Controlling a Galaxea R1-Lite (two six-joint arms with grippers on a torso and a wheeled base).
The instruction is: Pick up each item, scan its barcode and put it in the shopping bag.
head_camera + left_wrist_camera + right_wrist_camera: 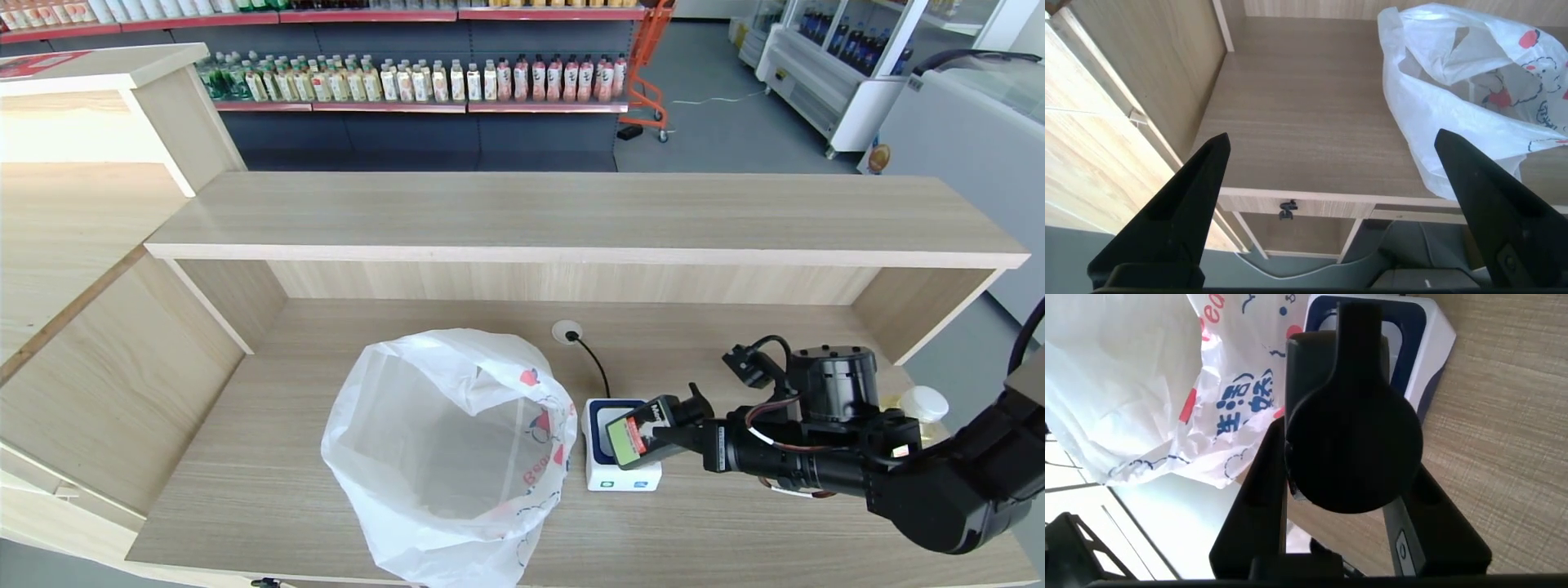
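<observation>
Checkout counter (718,539), status of bagging run

Held over barcode scanner (624,482): small green-and-red packet (633,437), pinched between the jaws of right gripper (649,429). Printed face tilted upward and toward 9 o'clock. Poised just above the scanner window, contact not made out

Scanner just beside shopping bag (424,457), at the bag's 3 o'clock. Black cable (596,363) running off toward 12 o'clock into a grommet (566,331) in the counter top

Left gripper (1331,135): fingers (1184,212) spread wide, nothing between them. Positioned off the near edge of the counter, roughly 8 o'clock of the bag, well apart from the packet

Bag standing with mouth open upward. Nothing made out inside through the thin film, so judged to hold no item yet

Progress, as judged:
- pick-up of this packet: done
- scan: in hand; cannot tell whether the code faces the window or whether a read has registered
- bagging: not yet done; calls for carrying the packet toward 9 o'clock over the bag mouth and letting go

White-capped bottle (922,404) at 3 o'clock of the scanner, partly hidden behind the right arm; taken as a further item awaiting pick, scan and bagging

Overall: early in the task, first item mid-scan
</observation>
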